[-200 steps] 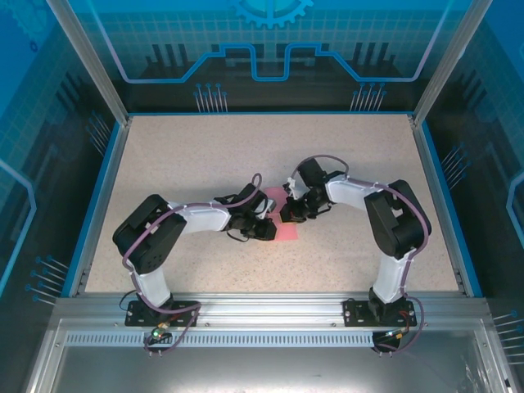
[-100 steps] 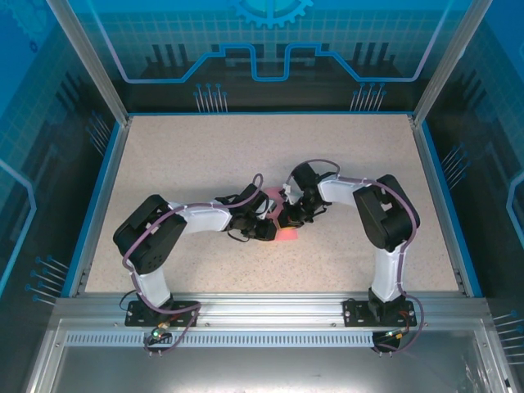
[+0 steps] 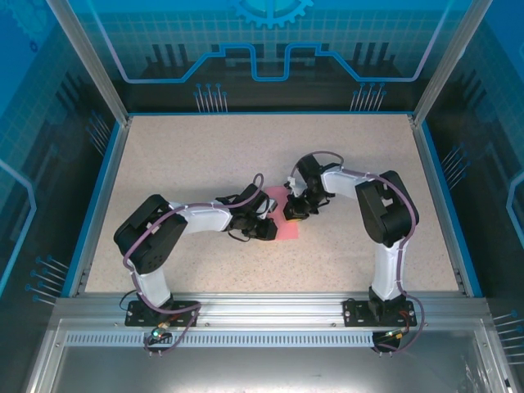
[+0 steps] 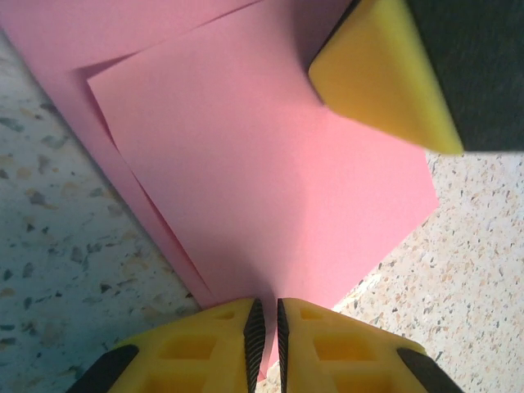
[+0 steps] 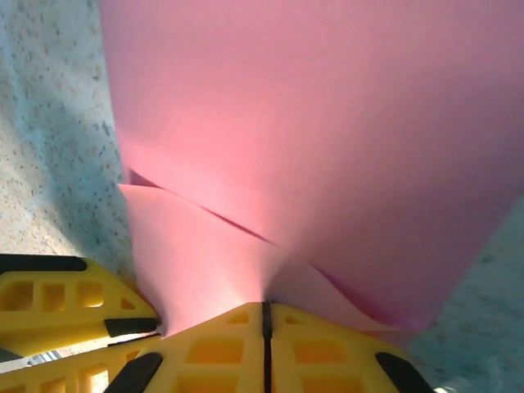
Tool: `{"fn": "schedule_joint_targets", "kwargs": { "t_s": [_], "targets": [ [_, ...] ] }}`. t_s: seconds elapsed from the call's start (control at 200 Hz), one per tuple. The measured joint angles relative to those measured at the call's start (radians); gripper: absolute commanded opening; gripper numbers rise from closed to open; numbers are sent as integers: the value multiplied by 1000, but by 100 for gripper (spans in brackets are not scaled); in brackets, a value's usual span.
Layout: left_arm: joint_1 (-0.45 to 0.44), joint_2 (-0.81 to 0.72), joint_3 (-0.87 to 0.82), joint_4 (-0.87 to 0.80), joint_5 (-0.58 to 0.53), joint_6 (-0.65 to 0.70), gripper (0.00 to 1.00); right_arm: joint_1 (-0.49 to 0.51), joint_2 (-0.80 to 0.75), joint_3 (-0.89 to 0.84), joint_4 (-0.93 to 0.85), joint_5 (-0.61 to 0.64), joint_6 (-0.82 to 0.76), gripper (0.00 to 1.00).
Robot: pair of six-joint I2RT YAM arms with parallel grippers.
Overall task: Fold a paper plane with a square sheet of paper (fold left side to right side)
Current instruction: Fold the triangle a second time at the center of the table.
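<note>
The square sheet of paper (image 3: 288,232) is pink and lies folded in layers on the speckled table between my two grippers. In the left wrist view the paper (image 4: 270,180) shows two overlapping layers, and my left gripper (image 4: 266,307) pinches its near edge between almost closed jaws. The right gripper's yellow fingertip (image 4: 385,74) rests at the paper's far corner. In the right wrist view the paper (image 5: 327,123) puckers and lifts where my right gripper (image 5: 266,307) is shut on it. From above, the left gripper (image 3: 268,230) and right gripper (image 3: 291,213) sit close together over the paper.
The table (image 3: 205,155) is a speckled beige surface bounded by a blue rim and metal frame posts. The left gripper's yellow finger (image 5: 65,307) lies just left of my right gripper's jaws.
The right arm swung its elbow leftward, then its gripper drew back slightly down and right with the paper's edge. The left arm has held still.
</note>
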Motion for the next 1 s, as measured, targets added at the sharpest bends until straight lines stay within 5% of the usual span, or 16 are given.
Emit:
{"fn": "schedule_joint_targets", "kwargs": {
  "t_s": [1.0],
  "targets": [
    [-3,5,0,29,-17,0,18,-167,-73,-13,-31,63,-45,10]
  ]
}}
